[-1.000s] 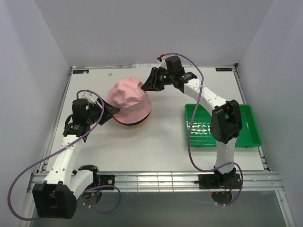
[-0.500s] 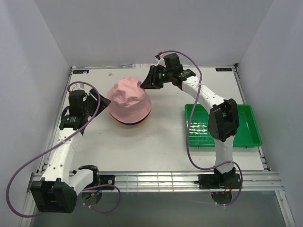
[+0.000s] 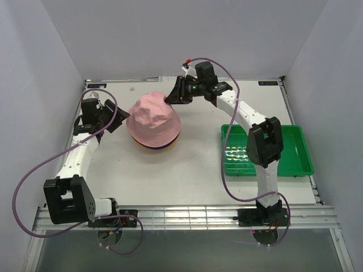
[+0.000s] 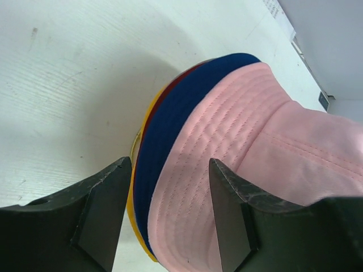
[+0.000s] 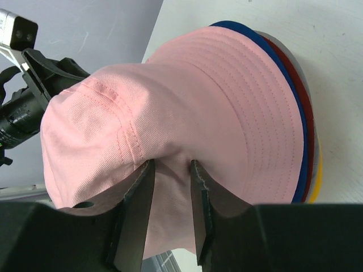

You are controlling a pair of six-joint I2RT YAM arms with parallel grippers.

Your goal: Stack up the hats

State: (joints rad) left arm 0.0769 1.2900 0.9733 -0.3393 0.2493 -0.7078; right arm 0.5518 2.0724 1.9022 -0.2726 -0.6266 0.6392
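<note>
The hats are gathered into one stack, with the pink hat on top and its round crown uppermost. Beneath its brim, only the edges of the others are seen: the royal blue hat directly under it, then the dark red hat, the grey hat and the yellow hat, the yellow one at the bottom against the desk. The stack is placed left of the desk's middle, in the half toward the far edge. The crown of the pink hat is gripped on its far-right side by the right gripper, whose fingers are closed on a raised fold of pink fabric, so that the cloth is puckered between them. The left gripper is held just beside the left side of the stack, raised well above the desk, with its jaws spread apart and nothing clamped between them. The layered brims are framed between its fingers in the wrist view, and whether the fabric is touched cannot be told. A green tray is set near the right edge of the desk, well apart from the stack.
</note>
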